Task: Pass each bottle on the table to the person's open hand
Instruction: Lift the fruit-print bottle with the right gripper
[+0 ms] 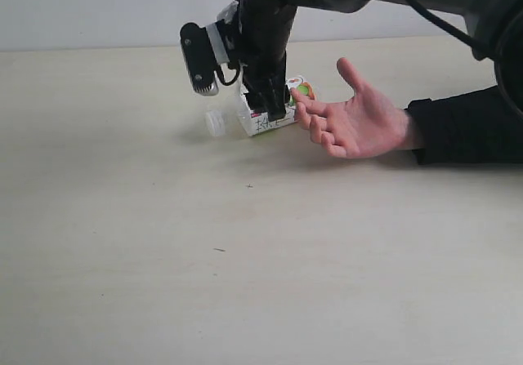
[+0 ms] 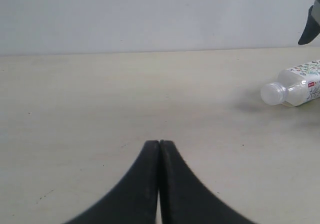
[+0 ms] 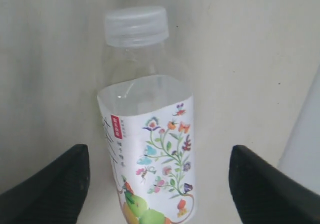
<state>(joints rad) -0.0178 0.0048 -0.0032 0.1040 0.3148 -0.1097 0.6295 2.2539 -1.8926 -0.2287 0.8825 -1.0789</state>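
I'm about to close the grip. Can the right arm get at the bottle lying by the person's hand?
Probably yes. The right arm's fingers stand open on either side of the bottle, with nothing else between them. The person's hand is close to its bottom end, so go carefully.

The bottle (image 3: pixel 145 119) is showing clear, glossy plastic, with a translucent, frosted plastic cap (image 3: pixel 136 26) and a smooth printed label (image 3: pixel 160 184) that is catching a soft sheen. Under the bottle the table (image 1: pixel 245 283) is looking matt and pale, with a faint wood grain. Either side of the bottle the fingers (image 3: pixel 50 184) of the right gripper (image 3: pixel 160 156) are looking matt black and smooth, as are the left gripper (image 2: pixel 159 144)'s. Beside the bottle the sleeve (image 1: pixel 466 128) is reading as black cloth and the hand (image 1: pixel 359 124) as bare skin.
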